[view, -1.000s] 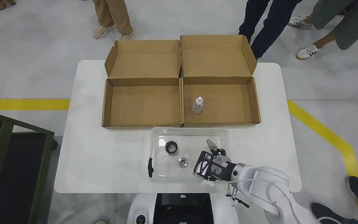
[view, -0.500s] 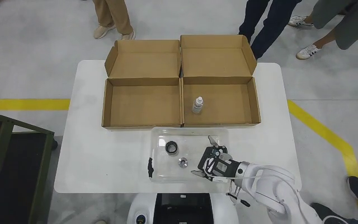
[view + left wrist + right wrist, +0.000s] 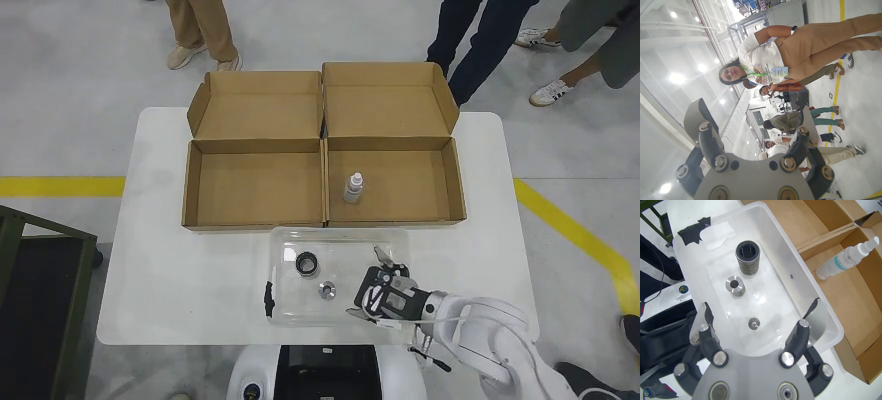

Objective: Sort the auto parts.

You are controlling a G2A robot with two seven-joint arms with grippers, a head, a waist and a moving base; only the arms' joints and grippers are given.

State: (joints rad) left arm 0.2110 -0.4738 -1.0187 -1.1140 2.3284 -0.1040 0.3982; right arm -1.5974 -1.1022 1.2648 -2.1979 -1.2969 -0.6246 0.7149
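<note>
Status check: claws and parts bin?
Right claw open, empty, over small stud in bin. Bearing, bushing alongside. Left claw open, empty, aimed away. No obstruction.

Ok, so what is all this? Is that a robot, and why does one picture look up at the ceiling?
Yes, it is a robot with two arms, and each arm ends in a claw called a gripper. One picture looks down from a camera above the arms. The other two come from small cameras on its wrists. On the white table sit a cardboard box, a second box with a spray bottle standing in it, and a clear tub. Three metal parts stand in the tub: a dark sleeve, a silver bush and a tiny silver piece. The right gripper hangs open over the tub, holding nothing. The left gripper is open too and points upward, so its camera sees the ceiling lights.
</note>
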